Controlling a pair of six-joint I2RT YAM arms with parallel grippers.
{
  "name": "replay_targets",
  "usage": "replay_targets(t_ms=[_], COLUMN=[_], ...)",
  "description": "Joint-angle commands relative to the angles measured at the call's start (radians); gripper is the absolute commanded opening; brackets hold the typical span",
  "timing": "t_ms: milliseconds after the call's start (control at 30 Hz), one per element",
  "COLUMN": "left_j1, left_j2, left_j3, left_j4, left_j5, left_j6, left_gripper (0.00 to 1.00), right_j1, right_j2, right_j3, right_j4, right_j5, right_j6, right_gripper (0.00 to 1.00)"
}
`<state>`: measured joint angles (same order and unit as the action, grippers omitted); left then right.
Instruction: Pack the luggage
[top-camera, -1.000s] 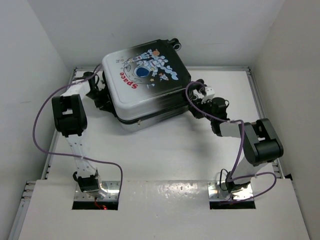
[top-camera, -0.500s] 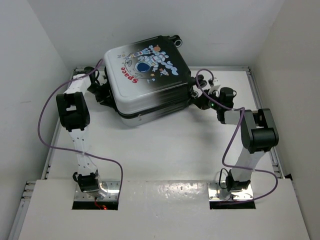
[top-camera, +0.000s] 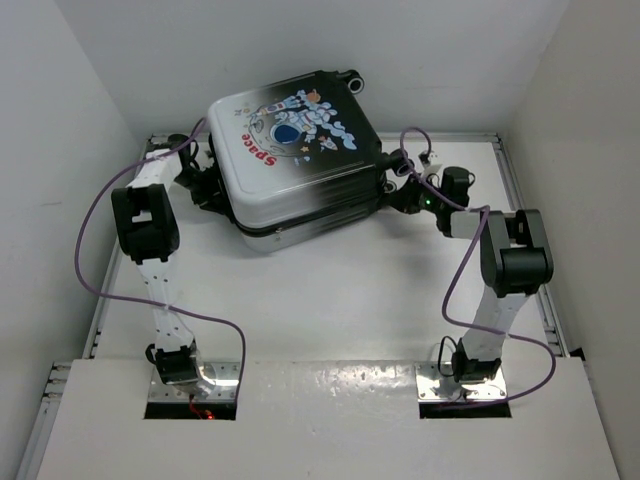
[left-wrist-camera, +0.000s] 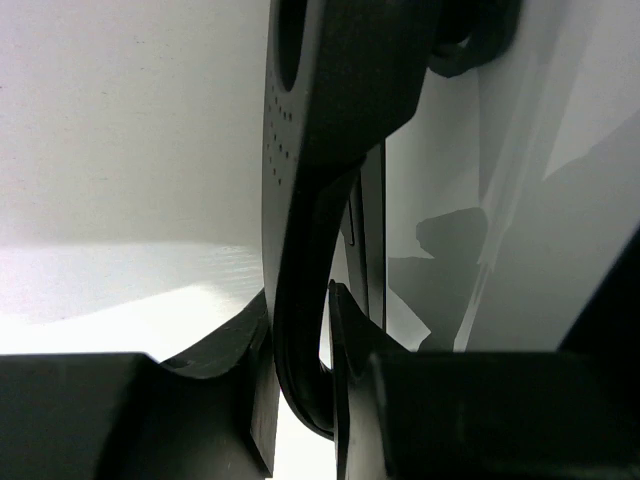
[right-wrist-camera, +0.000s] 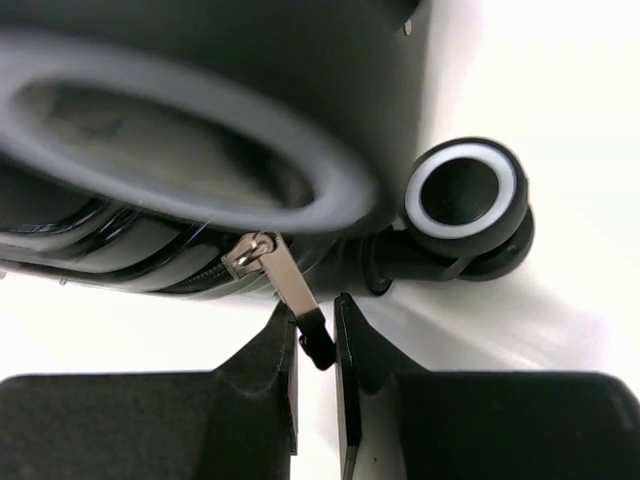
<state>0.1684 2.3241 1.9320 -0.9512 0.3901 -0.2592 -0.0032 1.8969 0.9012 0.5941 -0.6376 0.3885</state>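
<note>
Light is being reflected by the smooth, glossy hard shell of the luggage (top-camera: 295, 160). Bright metal is being shown by its zipper pull (right-wrist-camera: 285, 276), glossy black plastic by its wheel (right-wrist-camera: 464, 194).

White table (top-camera: 330, 295), metal edge rail (top-camera: 97, 325) — plain white walls (top-camera: 430, 50) around
</note>
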Motion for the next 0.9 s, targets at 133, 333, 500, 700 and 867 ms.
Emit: replay_targets(t_ms=[133,333,500,700,867], left_j1=[0.148,0.148,0.148,0.148,0.119], left_j2=[0.113,0.113,0.113,0.113,0.084], left_j3=[-0.065,-0.065,-0.074,-0.094,-0.103], left_j4=[0.180,0.180,0.180,0.180,0.180], left_j5=[-0.534,-0.545,-0.563,-0.583,-0.519], left_j6=[0.290,0.290,0.299,0.311,0.324], left_gripper=[0.00,0.00,0.00,0.00,0.00], right_j1=[-0.222,-0.236,-0.238,-0.241,-0.250], right_j2=[0.054,0.134,0.255,0.311,0.222], right_j3=[0.225,0.324,0.488,0.570,0.412], right_j4=[0.194,0.168,0.138,0.122,0.116], right_j5=[0.547,0.627,0.677,0.535,0.101], right_j6=[0.041,0.036,0.070,0.078,0.119], right_gripper=[0.00,0.00,0.00,0.00,0.16])
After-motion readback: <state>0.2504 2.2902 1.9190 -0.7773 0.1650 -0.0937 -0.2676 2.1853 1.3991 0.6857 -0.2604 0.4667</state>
